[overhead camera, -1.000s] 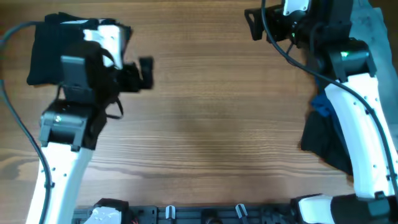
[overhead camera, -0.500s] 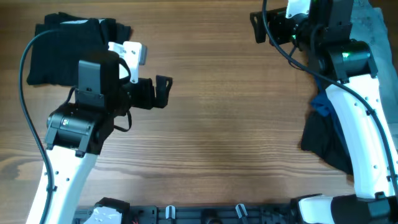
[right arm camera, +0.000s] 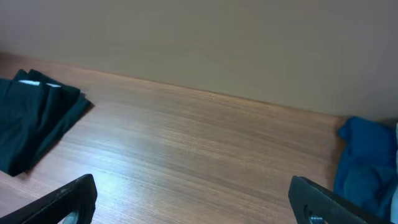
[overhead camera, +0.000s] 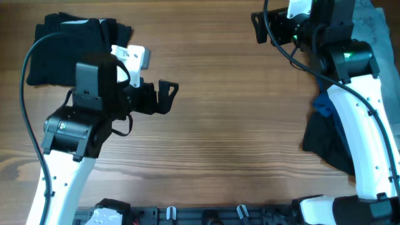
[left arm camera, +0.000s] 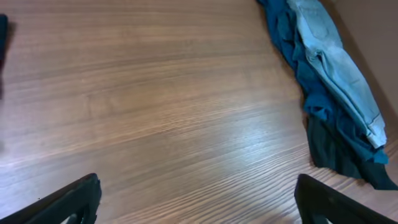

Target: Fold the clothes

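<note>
Folded item: a black garment lies at the far left corner of the bench. It appears to be squared into a compact stack, but the layers are too dark to count.
Unfolded heap: pale denim shorts rest on dark blue garments, with a black piece at the near end. All lie along the right edge of the bench, partly under the right arm.
Left fingers: apart, nothing between them; over bare bench, well apart from both stack and heap, aimed toward the heap.
Right fingers: apart and empty; at the far right, facing across the bench toward the stack.
Stage (judged): one garment done; next pick not yet begun.
Risk, tangled pick: the heap's pieces overlap, so closing on one edge may drag its neighbours along.
Risk, arm contact: the right arm stands over the heap, so a left-side reach there may strike it.
Risk, stack disturbance: spreading the next garment near the far left corner may undo the fold.
</note>
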{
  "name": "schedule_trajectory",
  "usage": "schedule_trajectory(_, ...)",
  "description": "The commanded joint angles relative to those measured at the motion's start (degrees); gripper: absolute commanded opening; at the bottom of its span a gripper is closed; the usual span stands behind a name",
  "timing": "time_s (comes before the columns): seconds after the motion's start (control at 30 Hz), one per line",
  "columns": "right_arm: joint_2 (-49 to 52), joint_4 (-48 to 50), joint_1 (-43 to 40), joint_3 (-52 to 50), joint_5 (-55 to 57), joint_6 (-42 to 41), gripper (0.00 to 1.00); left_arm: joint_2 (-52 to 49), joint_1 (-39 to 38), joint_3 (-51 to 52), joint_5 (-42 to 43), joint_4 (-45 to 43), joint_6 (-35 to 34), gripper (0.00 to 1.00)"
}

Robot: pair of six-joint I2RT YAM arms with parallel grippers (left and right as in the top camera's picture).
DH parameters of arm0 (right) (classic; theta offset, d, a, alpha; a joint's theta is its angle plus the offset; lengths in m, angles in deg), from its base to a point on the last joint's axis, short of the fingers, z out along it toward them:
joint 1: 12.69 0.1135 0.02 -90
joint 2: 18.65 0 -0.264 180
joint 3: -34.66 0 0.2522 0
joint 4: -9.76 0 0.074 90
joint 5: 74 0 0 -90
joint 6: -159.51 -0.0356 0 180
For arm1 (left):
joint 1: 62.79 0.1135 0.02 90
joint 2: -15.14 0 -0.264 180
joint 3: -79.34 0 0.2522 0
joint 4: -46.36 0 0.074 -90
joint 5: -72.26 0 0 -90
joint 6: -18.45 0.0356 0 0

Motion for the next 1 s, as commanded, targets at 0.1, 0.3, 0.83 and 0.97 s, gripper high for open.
schedule_trajectory(0.1, 0.4, 0.1, -0.2, 0.1, 1.0, 0.7, 1.0, 2.5, 1.0, 0.0, -3.1, 0.4, -0.1, 1.0)
schedule_trajectory(0.3, 0.4, 0.1, -0.2, 0.1, 1.0, 0.7, 1.0, 7.8, 4.0, 2.5, -8.8, -4.0, -0.1, 1.0)
schedule_trajectory(0.83, 0.4, 0.1, -0.2, 0.1, 1.0, 0.7, 1.0, 43.3, 15.6, 48.2, -0.5, -47.6, -0.2, 1.0)
schedule_trajectory(0.97, 0.4, 0.1, -0.2, 0.1, 1.0, 0.7, 1.0, 50.8, 15.6, 56.4, -0.6, -49.8, -0.2, 1.0)
